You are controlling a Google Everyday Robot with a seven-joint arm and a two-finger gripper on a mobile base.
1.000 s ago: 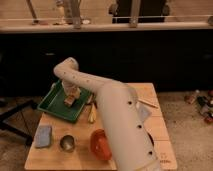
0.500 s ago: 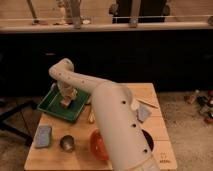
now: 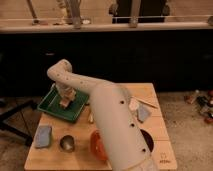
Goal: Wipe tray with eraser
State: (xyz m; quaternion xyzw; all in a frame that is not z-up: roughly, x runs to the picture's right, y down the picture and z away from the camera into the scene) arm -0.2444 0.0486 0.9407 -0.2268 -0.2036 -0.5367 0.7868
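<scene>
Green tray [image 3: 50,106] | my gripper [image 3: 66,96] low over it, grip state I cannot tell | tan eraser [image 3: 65,104] beneath: probably light, stiff; pinch its sides.

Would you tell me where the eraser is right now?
In the camera view's left half, the eraser lies inside the green tray, directly beneath the pincer.

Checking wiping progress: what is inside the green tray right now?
The tool reaches down into the tray, with the tan eraser at its tip. The arm covers the tray's far right edge, so anything there is hidden.
</scene>
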